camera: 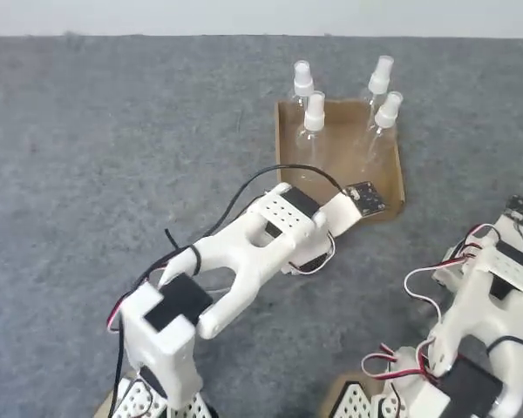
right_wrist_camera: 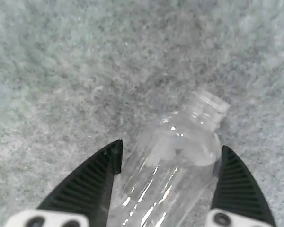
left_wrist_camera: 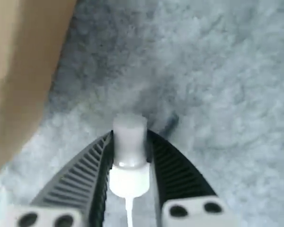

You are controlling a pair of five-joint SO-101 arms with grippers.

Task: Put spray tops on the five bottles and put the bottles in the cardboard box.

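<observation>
My left gripper [left_wrist_camera: 130, 134] is shut on a white spray top [left_wrist_camera: 128, 161], its thin tube lying sideways, just above the grey carpet beside the cardboard box [left_wrist_camera: 23, 71]. In the high view the left arm [camera: 270, 231] stretches to the near edge of the box [camera: 388, 187]. Several clear bottles [camera: 312, 122] with white spray tops stand upright in that box. My right gripper [right_wrist_camera: 171, 145] is part open around a clear bottle [right_wrist_camera: 175, 165] with a bare open neck [right_wrist_camera: 209, 105], tilted over the carpet. The right arm [camera: 488, 287] stays at the lower right.
Grey carpet [camera: 113, 157] covers the whole work surface, with wide free room left of the box. Loose cables [camera: 418, 287] loop off the right arm. The arm bases [camera: 157, 392] stand at the near edge.
</observation>
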